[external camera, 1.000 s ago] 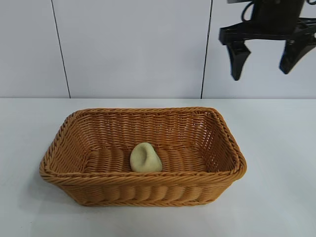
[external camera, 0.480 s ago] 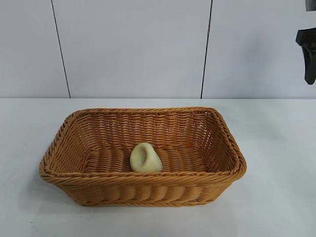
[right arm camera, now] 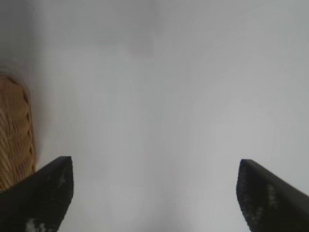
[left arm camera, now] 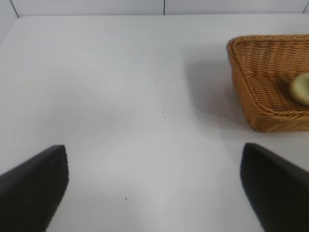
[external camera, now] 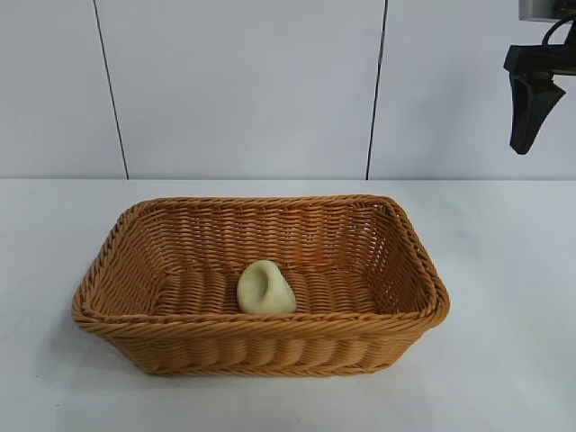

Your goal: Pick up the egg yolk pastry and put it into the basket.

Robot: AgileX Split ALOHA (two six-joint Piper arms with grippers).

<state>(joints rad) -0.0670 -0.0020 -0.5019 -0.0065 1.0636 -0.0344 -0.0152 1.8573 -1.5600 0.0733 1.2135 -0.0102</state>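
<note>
Resting place: the small pale cream-yellow dented egg yolk pastry lies on the floor of the large orange-brown woven wicker basket, near its front wall.
Task state: judged done, since the pastry is already inside.
Right pincer: spread wide, empty, high above the white surface, up and to the right of the basket, the nearer arm.
Left pincer: released, empty, parked well apart.
View difference: the left wrist view shows the pastry; the right wrist view shows only the basket's edge.
</note>
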